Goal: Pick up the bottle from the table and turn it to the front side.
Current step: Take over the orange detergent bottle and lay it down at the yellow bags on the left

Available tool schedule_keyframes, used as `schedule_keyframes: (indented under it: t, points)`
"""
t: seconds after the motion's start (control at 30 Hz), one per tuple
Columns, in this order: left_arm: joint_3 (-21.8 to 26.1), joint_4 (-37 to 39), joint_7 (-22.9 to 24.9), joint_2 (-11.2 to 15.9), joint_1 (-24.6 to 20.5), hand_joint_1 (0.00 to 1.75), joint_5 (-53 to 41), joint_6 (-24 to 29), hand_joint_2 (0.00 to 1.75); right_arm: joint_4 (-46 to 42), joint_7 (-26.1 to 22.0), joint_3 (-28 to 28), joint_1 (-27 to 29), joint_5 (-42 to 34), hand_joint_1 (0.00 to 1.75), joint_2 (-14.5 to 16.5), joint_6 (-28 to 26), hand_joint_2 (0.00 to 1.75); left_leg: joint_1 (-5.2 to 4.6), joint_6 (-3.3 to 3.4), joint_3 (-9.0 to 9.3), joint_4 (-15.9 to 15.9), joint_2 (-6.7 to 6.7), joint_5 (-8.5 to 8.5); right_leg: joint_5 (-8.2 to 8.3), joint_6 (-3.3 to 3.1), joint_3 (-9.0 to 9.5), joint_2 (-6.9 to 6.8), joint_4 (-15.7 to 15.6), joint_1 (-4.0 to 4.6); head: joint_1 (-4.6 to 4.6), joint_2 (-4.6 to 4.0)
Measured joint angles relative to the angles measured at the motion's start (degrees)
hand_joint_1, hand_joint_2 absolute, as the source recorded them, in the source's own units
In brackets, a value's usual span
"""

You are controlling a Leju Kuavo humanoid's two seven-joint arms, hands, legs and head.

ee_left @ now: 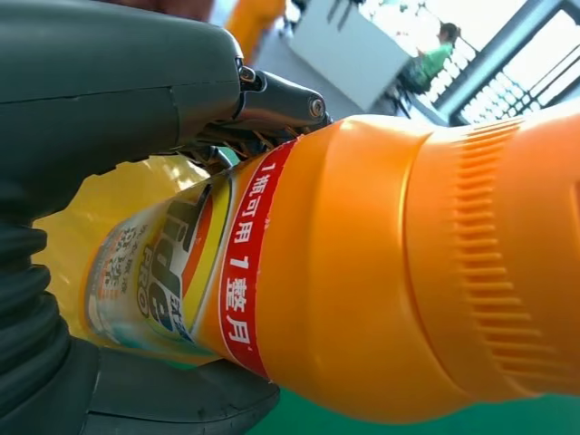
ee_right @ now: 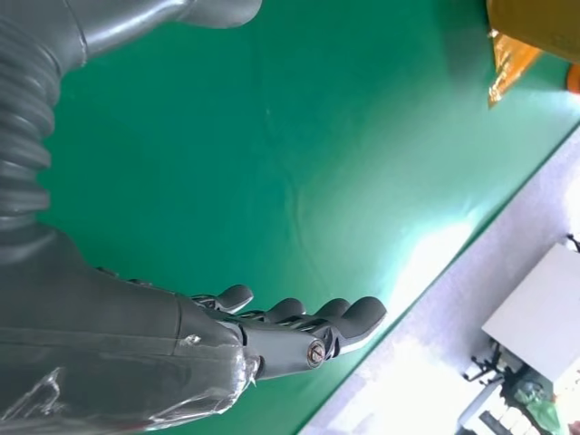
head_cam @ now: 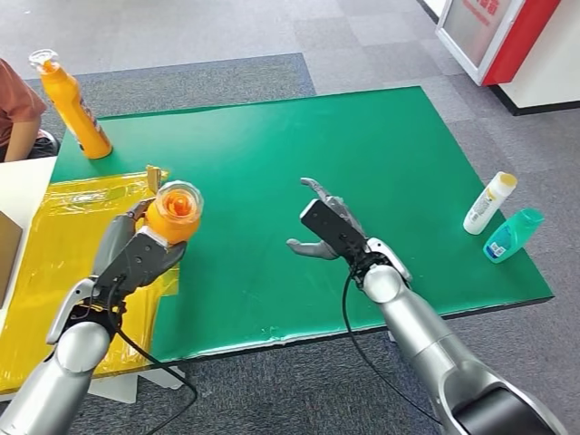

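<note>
My left hand (head_cam: 140,254) grips an orange detergent bottle (head_cam: 175,211) and holds it lifted over the left part of the table, its clear-capped top turned toward the camera. Up close in the left wrist view, the orange bottle (ee_left: 383,272) shows a label with a red band, and my left hand (ee_left: 102,100) wraps around its lower body. My right hand (head_cam: 330,228) hovers open above the middle of the green mat (head_cam: 328,163), holding nothing. Its fingers (ee_right: 301,317) are spread above the mat (ee_right: 274,163).
A second orange bottle (head_cam: 72,104) stands at the mat's far left corner. A white bottle (head_cam: 489,202) and a teal bottle (head_cam: 513,234) stand near the right edge. Yellow plastic sheeting (head_cam: 48,263) covers the left side. A person (head_cam: 17,109) sits at the far left.
</note>
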Motion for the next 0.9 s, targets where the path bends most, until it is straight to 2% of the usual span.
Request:
schedule_keyframes:
  t: [0.1, 0.27, 0.43, 0.73, 0.9]
  points:
    - [1.56, 0.45, 0.47, 0.89, 1.44, 1.75, -7.27, 3.00, 1.75, -1.71, -0.56, -1.60, 0.94, 0.50, 0.00, -0.43, 0.08, 1.75, 0.00, 0.00, -0.01, 0.00, 0.00, 0.00, 0.00, 0.00, -0.01, 0.00, 0.00, 0.00, 0.00, 0.00]
    - [3.15, 0.90, 4.30, 2.62, 3.01, 1.75, -24.18, 8.25, 1.75, -5.23, -0.63, -3.57, 2.00, 1.35, 0.00, -1.04, 0.91, 1.75, 0.00, 0.00, -0.01, 0.00, 0.00, 0.00, 0.00, 0.00, -0.01, 0.00, 0.00, 0.00, -0.01, 0.00]
    - [3.39, 1.77, 7.40, 4.47, 4.11, 1.75, -35.15, 8.93, 1.75, -8.04, -0.32, -4.89, 1.92, 1.27, 0.00, -1.69, 1.38, 1.75, 0.00, 0.00, -0.01, 0.00, 0.00, 0.01, 0.01, 0.00, 0.00, 0.00, 0.00, 0.00, 0.00, 0.00]
    - [4.00, 6.67, 5.72, 7.06, 4.62, 1.75, -34.85, 6.07, 1.75, -11.81, -0.02, -7.15, -0.74, -1.06, 0.00, -3.86, 3.04, 1.75, 0.00, -0.01, 0.00, 0.00, 0.00, 0.02, 0.02, -0.01, 0.00, 0.00, 0.00, 0.00, -0.01, 0.00]
    - [4.16, 11.28, 3.92, 8.15, 3.50, 1.75, -31.52, 1.18, 1.75, -13.13, -0.12, -7.10, -3.17, -2.52, 0.00, -4.83, 4.85, 1.75, 0.00, -0.04, -0.01, 0.00, 0.00, 0.04, 0.03, -0.03, -0.01, 0.00, 0.01, 0.00, -0.01, 0.00]
